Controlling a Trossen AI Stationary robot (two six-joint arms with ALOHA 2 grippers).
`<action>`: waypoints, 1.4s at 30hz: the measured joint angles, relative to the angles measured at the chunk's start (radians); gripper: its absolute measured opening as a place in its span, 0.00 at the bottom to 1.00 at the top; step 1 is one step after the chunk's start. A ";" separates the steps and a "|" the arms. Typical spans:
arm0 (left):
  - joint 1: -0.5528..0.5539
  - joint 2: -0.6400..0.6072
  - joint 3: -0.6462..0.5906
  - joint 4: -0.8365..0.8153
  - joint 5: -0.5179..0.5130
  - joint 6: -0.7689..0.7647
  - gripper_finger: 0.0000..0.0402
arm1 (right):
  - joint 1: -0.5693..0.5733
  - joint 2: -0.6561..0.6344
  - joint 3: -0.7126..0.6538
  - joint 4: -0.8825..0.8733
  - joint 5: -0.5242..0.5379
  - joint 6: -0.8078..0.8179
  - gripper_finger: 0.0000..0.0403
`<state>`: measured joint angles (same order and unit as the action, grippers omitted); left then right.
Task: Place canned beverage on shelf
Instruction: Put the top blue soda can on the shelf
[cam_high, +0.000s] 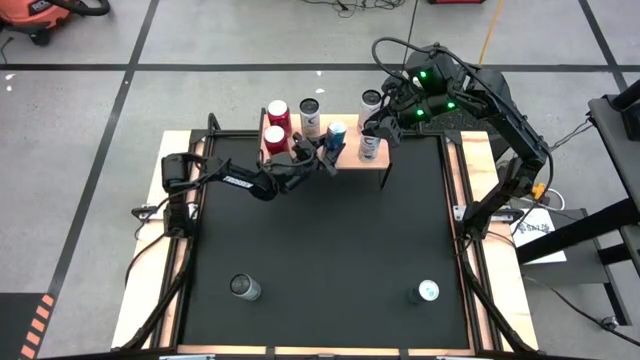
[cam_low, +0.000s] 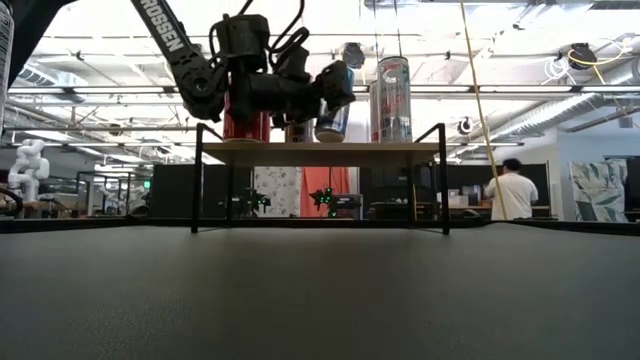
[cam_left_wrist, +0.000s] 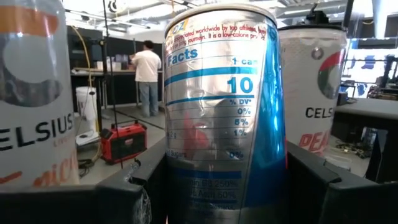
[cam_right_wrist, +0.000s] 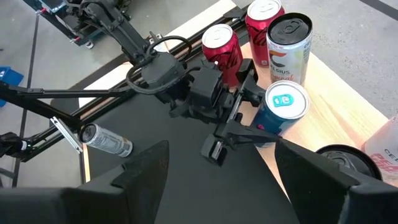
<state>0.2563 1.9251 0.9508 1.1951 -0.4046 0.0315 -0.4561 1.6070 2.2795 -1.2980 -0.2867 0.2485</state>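
Observation:
The shelf (cam_high: 350, 160) stands at the mat's far side on thin black legs, with a wooden top. On it stand two red cans (cam_high: 277, 112) and three white cans. My left gripper (cam_high: 330, 150) is shut on a blue-and-silver can (cam_right_wrist: 283, 107) at the shelf's near edge, between the white cans. In the low view this can (cam_low: 333, 100) is tilted, its bottom just at the shelf top. My right gripper (cam_right_wrist: 221, 149) hangs open above the shelf's right end with nothing between its fingers. My left gripper pinches the blue can's side wall (cam_left_wrist: 180, 180) between its two fingers (cam_left_wrist: 140, 196), low on the can. The fingers come roughly level from the table's left and near side. The can is tilted; whether its bottom touches the shelf top I cannot tell.
Two more cans are on the black mat near its front edge, one standing at the left (cam_high: 245, 288) and one at the right (cam_high: 427, 292). A person (cam_low: 512, 190) stands in the room far behind the table.

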 joint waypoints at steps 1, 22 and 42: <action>0.001 0.000 0.000 -0.004 0.000 0.000 0.55 | 0.000 0.000 0.000 0.000 0.000 0.000 0.68; -0.004 0.127 0.002 0.222 0.037 0.034 0.55 | 0.000 0.000 0.000 0.015 -0.003 -0.001 0.68; 0.001 0.133 -0.003 0.141 0.092 0.030 0.68 | 0.000 0.000 0.000 0.018 -0.003 -0.003 0.68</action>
<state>0.2573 2.0579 0.9482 1.3358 -0.3130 0.0616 -0.4561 1.6070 2.2795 -1.2804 -0.2901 0.2459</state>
